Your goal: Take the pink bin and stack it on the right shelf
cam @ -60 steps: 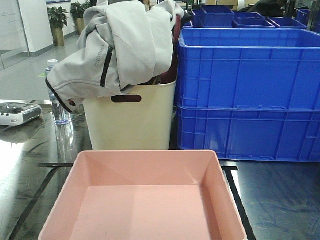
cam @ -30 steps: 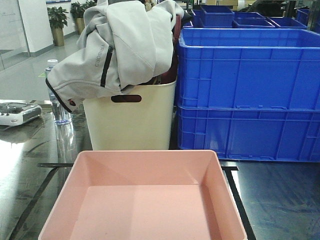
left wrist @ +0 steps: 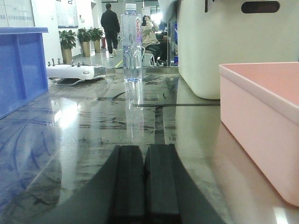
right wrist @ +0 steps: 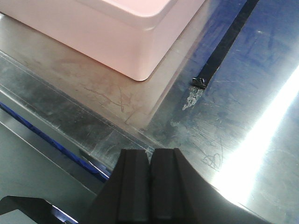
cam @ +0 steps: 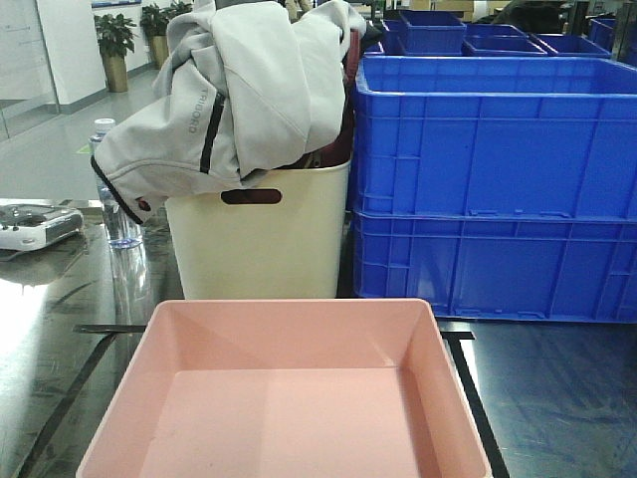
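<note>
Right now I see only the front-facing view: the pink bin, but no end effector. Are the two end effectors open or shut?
Observer: The left end effector is shut, its fingers pressed together and holding nothing.
Operator: And the right one?
Observer: The right end effector is also shut and empty.
Operator: Does either one touch the bin?
Observer: No. The pink bin lies apart from both, with bare table top between.
</note>
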Available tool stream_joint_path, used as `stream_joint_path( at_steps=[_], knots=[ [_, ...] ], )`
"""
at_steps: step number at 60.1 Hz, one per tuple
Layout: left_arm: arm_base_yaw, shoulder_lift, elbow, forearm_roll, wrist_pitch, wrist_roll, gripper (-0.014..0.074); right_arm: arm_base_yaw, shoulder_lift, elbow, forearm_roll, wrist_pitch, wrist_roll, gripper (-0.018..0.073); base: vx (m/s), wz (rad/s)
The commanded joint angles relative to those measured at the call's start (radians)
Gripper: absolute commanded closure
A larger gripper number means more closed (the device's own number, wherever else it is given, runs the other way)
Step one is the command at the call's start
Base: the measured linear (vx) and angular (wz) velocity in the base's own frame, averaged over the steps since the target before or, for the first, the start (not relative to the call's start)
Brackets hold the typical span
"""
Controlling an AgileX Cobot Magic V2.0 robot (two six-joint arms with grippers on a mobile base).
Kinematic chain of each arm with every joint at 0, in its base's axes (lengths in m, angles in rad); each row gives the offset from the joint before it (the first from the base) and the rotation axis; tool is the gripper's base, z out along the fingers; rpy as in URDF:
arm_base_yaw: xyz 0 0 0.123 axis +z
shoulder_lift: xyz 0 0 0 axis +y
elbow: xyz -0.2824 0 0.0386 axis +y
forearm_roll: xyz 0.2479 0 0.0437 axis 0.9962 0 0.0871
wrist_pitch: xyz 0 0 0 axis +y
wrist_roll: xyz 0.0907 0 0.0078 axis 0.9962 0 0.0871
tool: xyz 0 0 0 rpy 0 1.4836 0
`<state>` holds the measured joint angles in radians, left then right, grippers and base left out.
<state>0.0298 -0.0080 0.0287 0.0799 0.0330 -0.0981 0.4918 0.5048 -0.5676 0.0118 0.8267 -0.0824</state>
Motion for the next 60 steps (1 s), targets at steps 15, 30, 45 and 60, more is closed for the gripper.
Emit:
stream_joint_path(
  at_steps=[15,30,45,60],
  knots=[
    [-0.051,-0.02,0.014,0.001,-0.089,-0.011,0.0603,-0.004,0.005,-0.028,-0.004,-0.07,-0.01,0.0571,0.0,0.0],
    [-0.051,-0.02,0.014,0.001,-0.089,-0.011,0.0603,-0.004,0.005,-0.028,-0.005,-0.07,-0.01,0.0571,0.0,0.0],
    [-0.051,-0.02,0.014,0.001,-0.089,-0.011,0.0603,-0.004,-0.006,-0.024,-0.005,-0.073,-0.01,0.0571,0.0,0.0],
    [-0.051,-0.02,0.014,0.001,-0.089,-0.011,0.0603,-0.263,-0.221,0.209,-0.004,-0.395,-0.01,0.0571,0.0,0.0]
  ],
)
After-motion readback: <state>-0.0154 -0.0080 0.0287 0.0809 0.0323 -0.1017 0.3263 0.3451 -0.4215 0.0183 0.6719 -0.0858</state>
